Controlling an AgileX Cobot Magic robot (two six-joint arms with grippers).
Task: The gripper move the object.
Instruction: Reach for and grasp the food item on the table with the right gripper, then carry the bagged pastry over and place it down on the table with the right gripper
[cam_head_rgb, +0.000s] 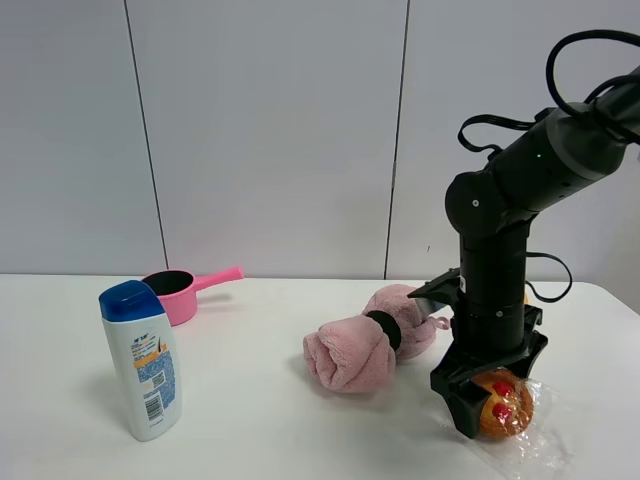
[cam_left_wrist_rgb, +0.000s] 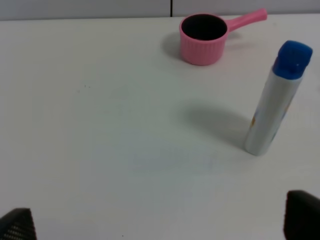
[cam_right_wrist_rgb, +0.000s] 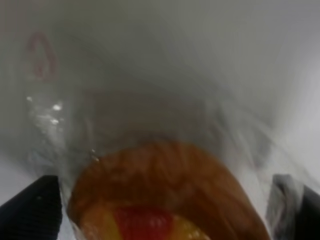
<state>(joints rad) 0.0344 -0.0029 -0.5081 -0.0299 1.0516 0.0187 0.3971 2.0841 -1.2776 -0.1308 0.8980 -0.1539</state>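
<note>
Tart (cam_head_rgb: 508, 408) in its loose clear plastic is sitting at the near right end of the white tabletop (cam_head_rgb: 250, 430), with crinkled wrap spreading out onto the surface around it. Its golden-brown crust and red spots are showing between the black fingers of the right tool (cam_head_rgb: 497, 397), which is pointing straight down over it. In the blurred right wrist view, the tart (cam_right_wrist_rgb: 170, 200) is filling the lower middle while the two fingers (cam_right_wrist_rgb: 30, 210) are standing spread at either side with a gap to the pastry; whether they are touching the plastic cannot be told.

Just beside the arm, toward the middle of the tabletop, a rolled pink towel (cam_head_rgb: 365, 345) with a black band is lying on its side. Well apart on the left, a white bottle (cam_head_rgb: 140, 365) with a blue cap is standing upright, and a pink saucepan (cam_head_rgb: 175, 292) is sitting behind it with its handle pointing right.

The left tool (cam_left_wrist_rgb: 160, 222) is hovering above bare tabletop with its fingers spread wide and gripping nothing, looking toward the bottle (cam_left_wrist_rgb: 274, 105) and the saucepan (cam_left_wrist_rgb: 202, 37).
</note>
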